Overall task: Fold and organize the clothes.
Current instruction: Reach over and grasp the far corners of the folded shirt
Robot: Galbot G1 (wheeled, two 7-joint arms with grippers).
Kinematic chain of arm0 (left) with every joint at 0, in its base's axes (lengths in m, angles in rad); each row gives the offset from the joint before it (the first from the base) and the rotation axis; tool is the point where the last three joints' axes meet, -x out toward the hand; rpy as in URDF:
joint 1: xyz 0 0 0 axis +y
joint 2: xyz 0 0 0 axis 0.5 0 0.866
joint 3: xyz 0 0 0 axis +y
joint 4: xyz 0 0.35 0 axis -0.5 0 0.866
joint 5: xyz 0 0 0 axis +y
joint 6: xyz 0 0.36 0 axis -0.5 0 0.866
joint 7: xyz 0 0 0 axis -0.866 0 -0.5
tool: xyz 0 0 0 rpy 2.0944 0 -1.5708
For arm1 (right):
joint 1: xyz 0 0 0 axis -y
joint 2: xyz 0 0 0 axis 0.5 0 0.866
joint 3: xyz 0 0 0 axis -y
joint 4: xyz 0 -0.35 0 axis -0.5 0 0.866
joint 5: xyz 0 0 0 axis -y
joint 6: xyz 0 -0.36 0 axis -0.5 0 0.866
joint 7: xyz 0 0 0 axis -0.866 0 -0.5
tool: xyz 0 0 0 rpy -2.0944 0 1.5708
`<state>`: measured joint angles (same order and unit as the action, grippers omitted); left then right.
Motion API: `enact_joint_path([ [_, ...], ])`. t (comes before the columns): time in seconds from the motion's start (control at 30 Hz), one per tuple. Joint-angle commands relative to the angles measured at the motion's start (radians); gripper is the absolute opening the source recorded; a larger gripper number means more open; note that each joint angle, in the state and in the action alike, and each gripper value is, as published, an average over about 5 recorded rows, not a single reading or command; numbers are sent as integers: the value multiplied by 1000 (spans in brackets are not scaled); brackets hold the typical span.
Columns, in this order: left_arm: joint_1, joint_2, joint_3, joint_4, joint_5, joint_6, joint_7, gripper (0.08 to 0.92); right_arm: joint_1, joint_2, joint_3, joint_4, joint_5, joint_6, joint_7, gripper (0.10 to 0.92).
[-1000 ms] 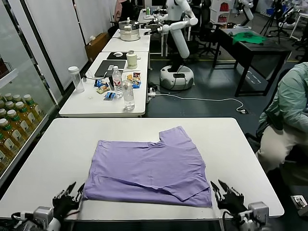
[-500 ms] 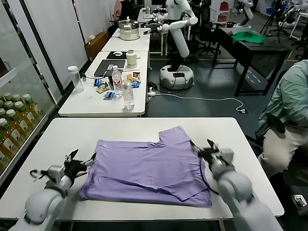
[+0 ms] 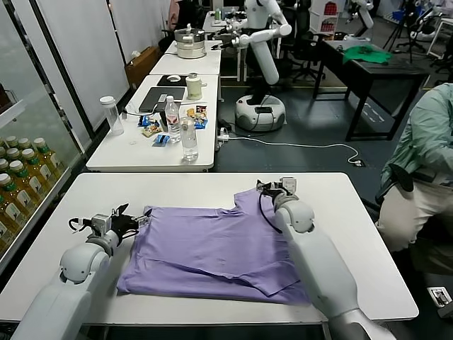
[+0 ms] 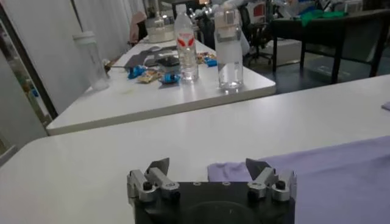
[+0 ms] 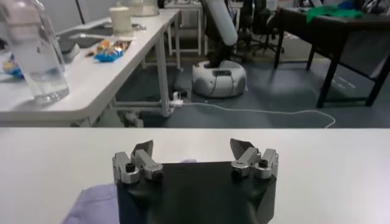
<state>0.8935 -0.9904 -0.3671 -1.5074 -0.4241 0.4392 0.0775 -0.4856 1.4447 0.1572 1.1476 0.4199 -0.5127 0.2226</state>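
The lavender T-shirt (image 3: 225,246) lies partly folded on the white desk (image 3: 340,205), between the two claws. The left claw (image 3: 126,220) gapes wide just beside the shirt's far-left corner, and the right claw (image 3: 267,189) stands wide over the raised sleeve, both empty, probably set to grasp the far edge for another fold

My head camera looks forward and down over the whole table (image 3: 64,205), from well above. My left wrist camera sits low behind its jaws, close to the tabletop, facing the bottles (image 4: 228,45) on the far table. My right wrist camera, equally low, faces the floor beyond. All three share the table and the shirt (image 3: 219,248).
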Motion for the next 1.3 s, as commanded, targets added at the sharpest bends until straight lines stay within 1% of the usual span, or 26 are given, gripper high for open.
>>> enact_joint_path([
  [0.03,-111,-7,32,141,16,-7,64,823,60,64,-19,-146,-31,11,4,823],
  [0.2,-113,-7,32,146,16,-5,74,823,53,60,-13,-143,-17,12,20,823],
  [0.3,-106,-12,33,145,17,-3,88,823,52,64,-7,-153,-9,26,26,793],
  [0.4,-102,-16,33,149,19,-1,106,823,54,67,-3,-160,7,34,26,716],
  [0.5,-98,-16,32,155,27,1,125,787,53,67,-3,-158,21,31,29,630],
  [0.8,-99,-24,32,178,46,1,129,532,47,62,-5,-152,32,56,18,371],
  [0.93,-95,-28,32,168,46,-6,130,402,34,48,-7,-106,30,103,-5,258],
  [1.03,-76,-23,22,121,31,-19,113,307,2,13,-15,18,52,96,-5,172],
  [1.1,-42,-5,4,56,-3,-26,88,255,-47,-37,-25,163,97,61,15,129],
  [1.17,7,18,-18,-14,-43,-32,64,186,-112,-97,-33,325,150,16,41,112],
  [1.23,64,41,-39,-85,-83,-36,41,134,-179,-157,-35,466,183,-22,68,111],
  [1.3,122,54,-57,-145,-116,-40,18,105,-243,-213,-26,573,198,-48,89,111],
])
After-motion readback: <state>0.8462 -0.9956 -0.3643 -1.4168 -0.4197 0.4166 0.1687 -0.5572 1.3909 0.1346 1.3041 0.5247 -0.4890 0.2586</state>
